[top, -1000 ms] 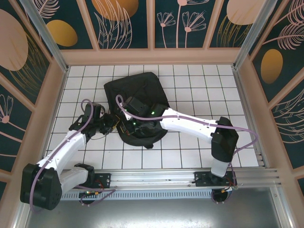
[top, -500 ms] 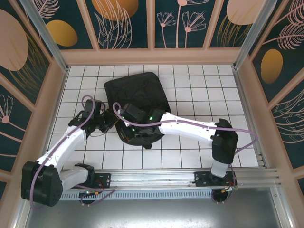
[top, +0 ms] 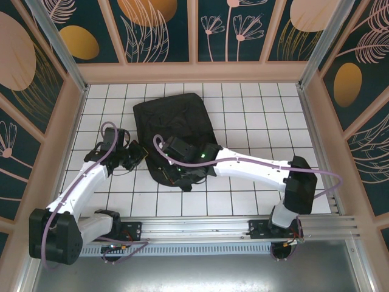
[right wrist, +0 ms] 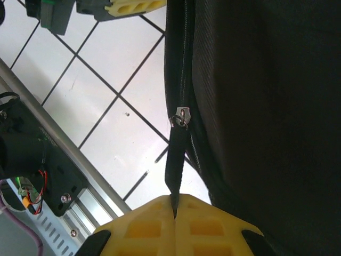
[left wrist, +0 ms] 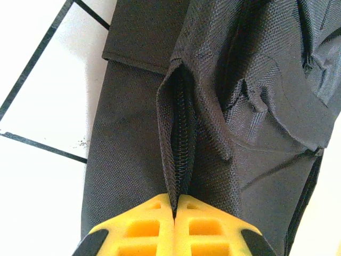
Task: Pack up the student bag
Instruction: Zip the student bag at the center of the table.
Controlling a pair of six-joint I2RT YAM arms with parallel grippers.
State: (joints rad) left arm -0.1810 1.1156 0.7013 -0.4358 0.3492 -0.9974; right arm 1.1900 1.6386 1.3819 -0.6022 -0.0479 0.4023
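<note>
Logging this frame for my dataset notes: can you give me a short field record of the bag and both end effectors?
bag: student bag, black, lying on the white tiled table
left end effector: shut, pinching the bag's zipper seam
right end effector: shut on the zipper pull strap

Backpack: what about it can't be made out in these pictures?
- Contents: the backpack fabric hides the inside in all views.
- Near end, top view: covered by the right arm.
- Full run of the zipper: cut off by the frame edges in both wrist views, so how far it is open is unclear.
- Right wrist view: fabric beside the pull strap, held by the shut right pincer, is too dark for detail.
</note>
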